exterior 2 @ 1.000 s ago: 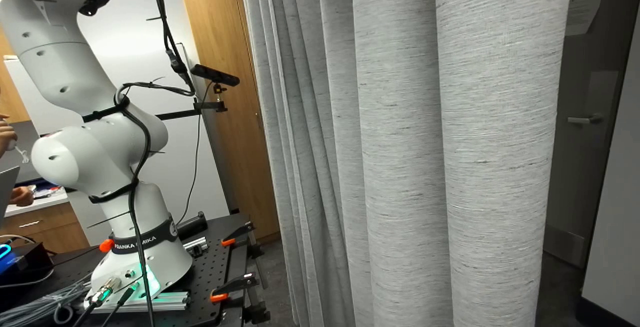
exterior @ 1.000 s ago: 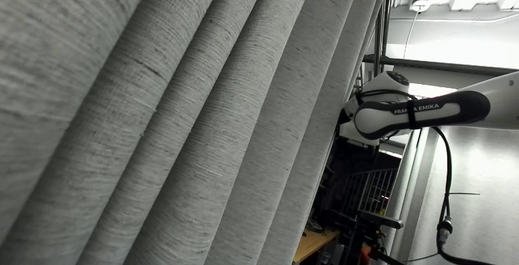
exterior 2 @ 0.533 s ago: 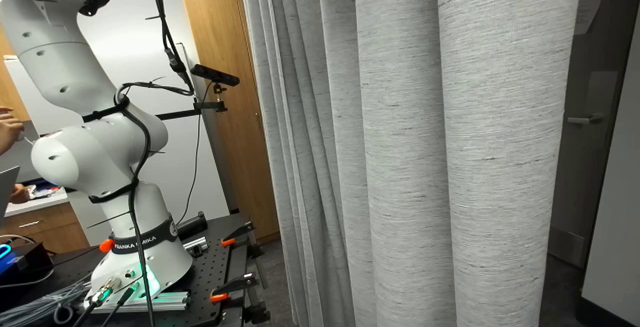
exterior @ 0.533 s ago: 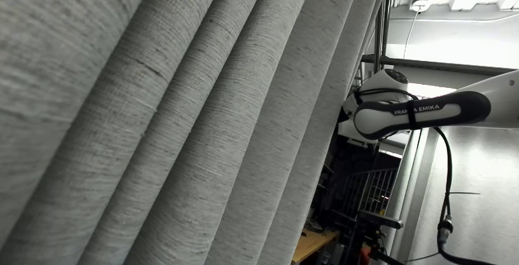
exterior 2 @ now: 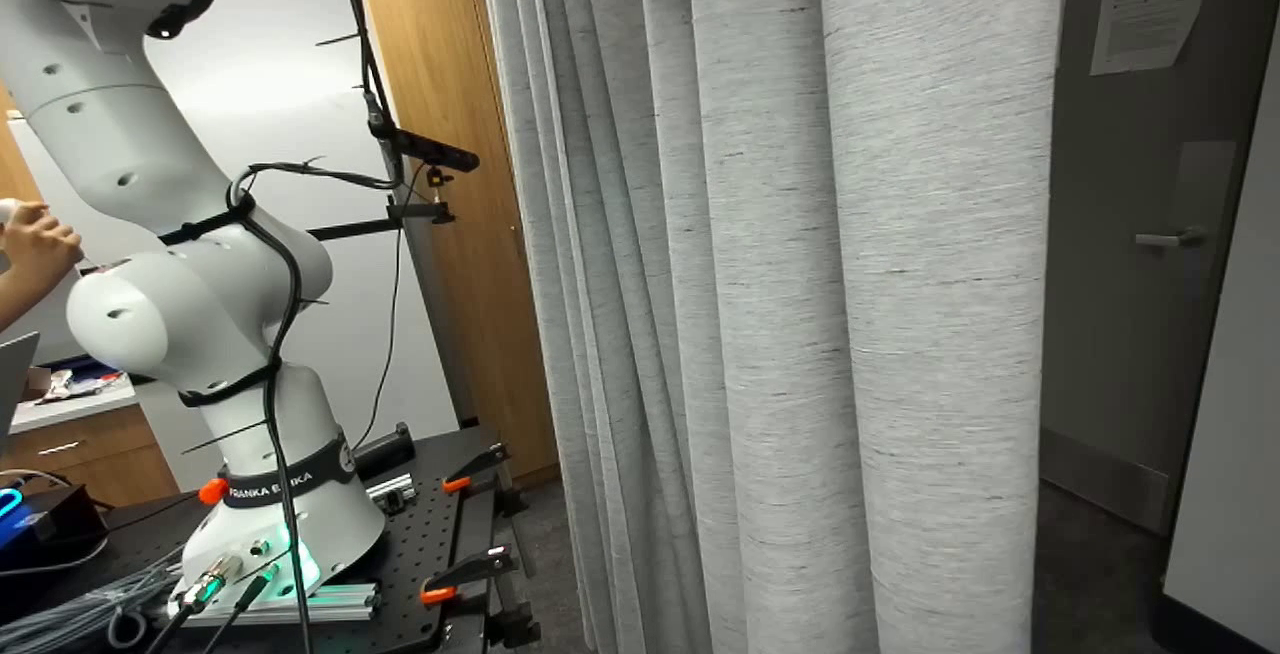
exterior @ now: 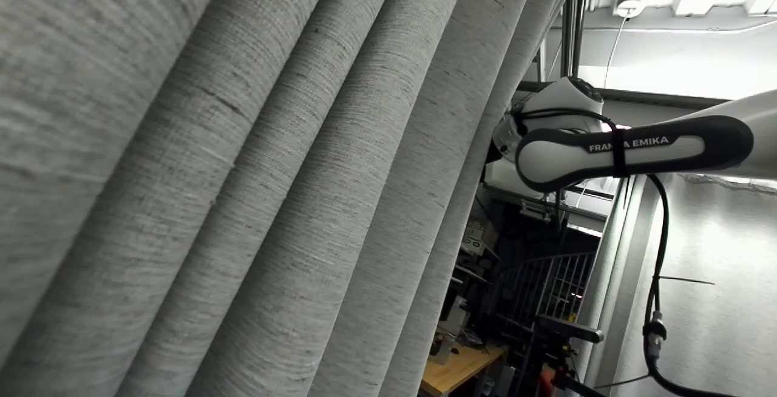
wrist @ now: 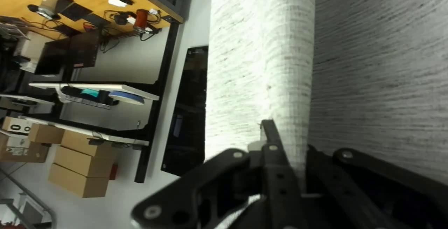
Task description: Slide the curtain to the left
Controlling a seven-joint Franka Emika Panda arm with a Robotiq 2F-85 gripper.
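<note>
The black gripper [wrist: 289, 145] clamps the light-grey pleated fabric curtain [exterior 2: 780, 294]; near the curtain, a black perforated worktop [exterior 2: 424, 524] and grey door [exterior 2: 1120, 324].

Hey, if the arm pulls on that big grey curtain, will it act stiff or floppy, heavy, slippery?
The curtain is probably floppy and should bunch up, since it hangs in rounded folds. It may feel heavy overall, as it runs past the top and bottom of both exterior views. Its weave looks textured, so it's likely not very slippery.
</note>
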